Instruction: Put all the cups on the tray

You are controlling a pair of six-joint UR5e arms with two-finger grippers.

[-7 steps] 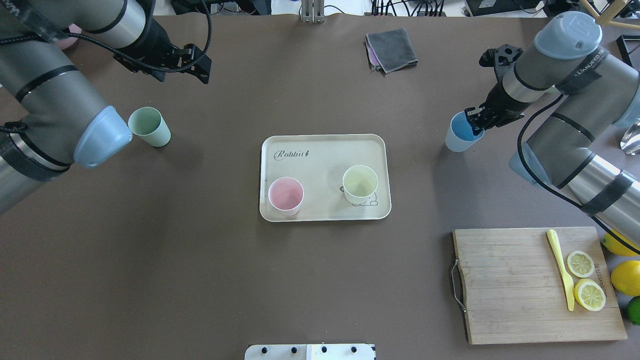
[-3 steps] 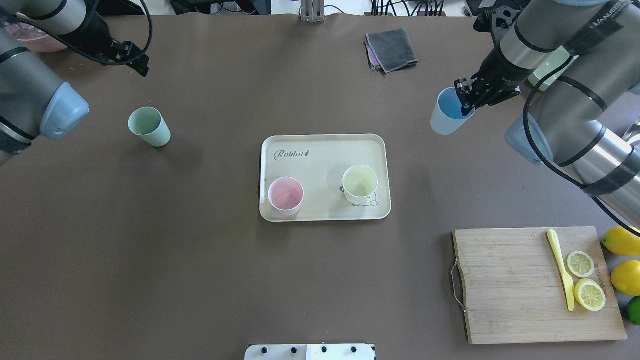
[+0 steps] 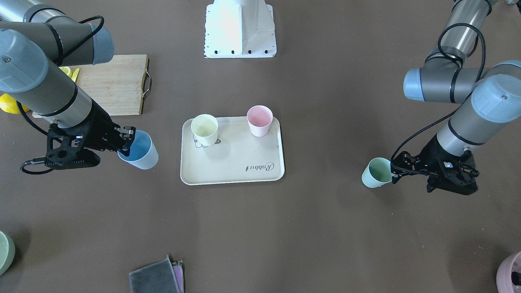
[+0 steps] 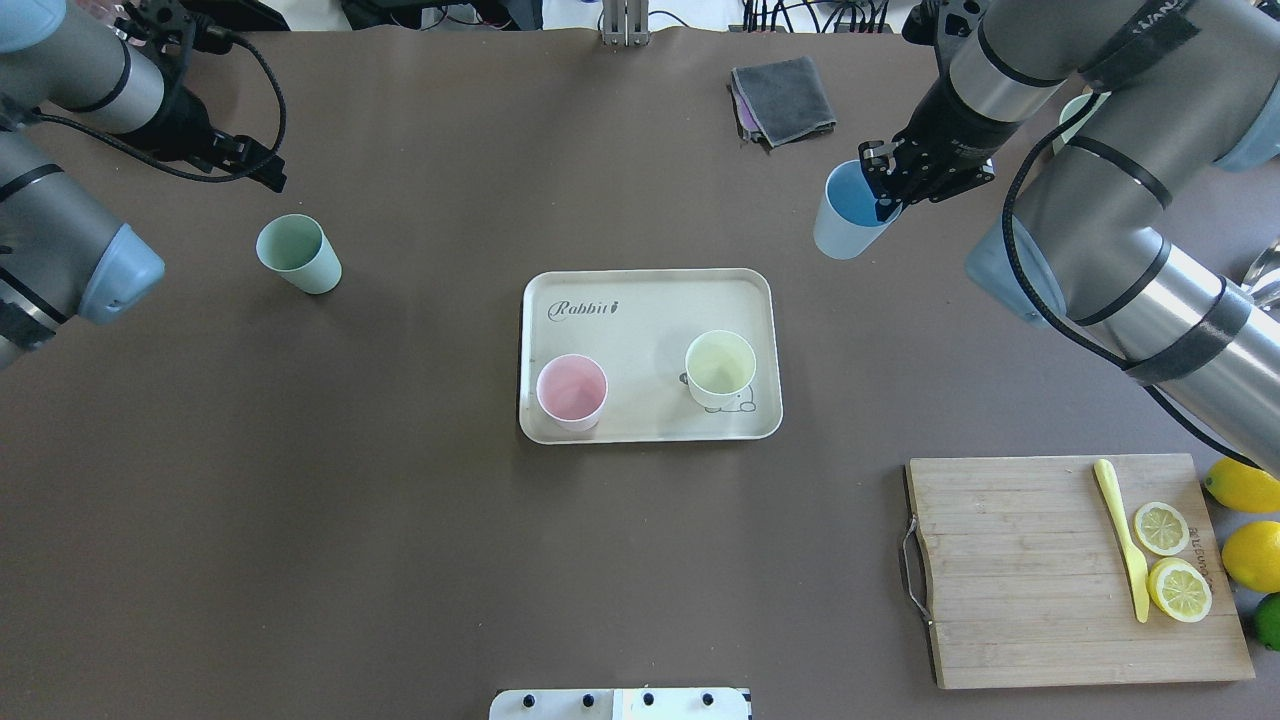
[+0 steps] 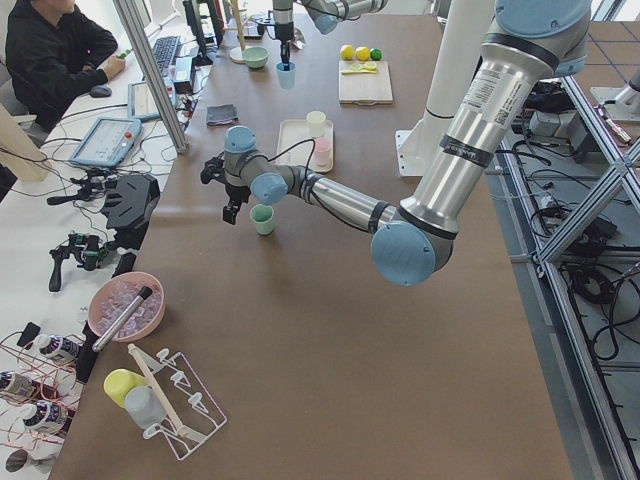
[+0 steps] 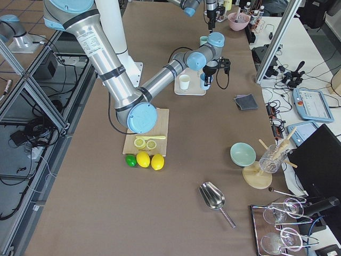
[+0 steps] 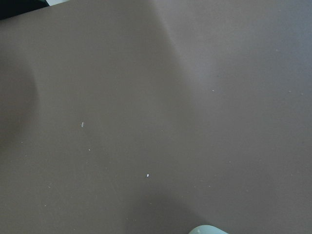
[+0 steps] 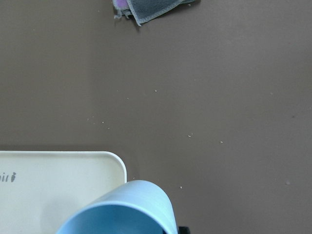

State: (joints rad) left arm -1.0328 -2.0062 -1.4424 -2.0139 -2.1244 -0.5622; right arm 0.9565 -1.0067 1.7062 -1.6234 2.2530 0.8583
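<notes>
One tool, the right tool [image 4: 885,185], is clamped on the rim of the light blue cup [image 4: 845,225], with one finger inside, and holds it tilted. In the overhead view this cup hangs at 1 o'clock of the tray [image 4: 650,300], just off its far right corner. Bare worktop [image 4: 400,550] lies all round it, and the folded grey cloth [image 4: 785,98] lies apart at 11 o'clock. The tray's far half is bare. The pink cup [image 4: 571,391] stands at its 7 o'clock corner and the yellow cup [image 4: 719,367] at 4 o'clock, on the bear drawing. Only the right wrist view shows the tray's rounded corner right beside the blue cup's rim.

The left tool [image 3: 394,167] has its jaws apart and holds nothing. The front-facing view sets it against the mint green cup [image 4: 297,255], but the overhead view shows it apart, at 11 o'clock of that cup. The mint green cup stands upright at 9 o'clock of the tray, well apart.
</notes>
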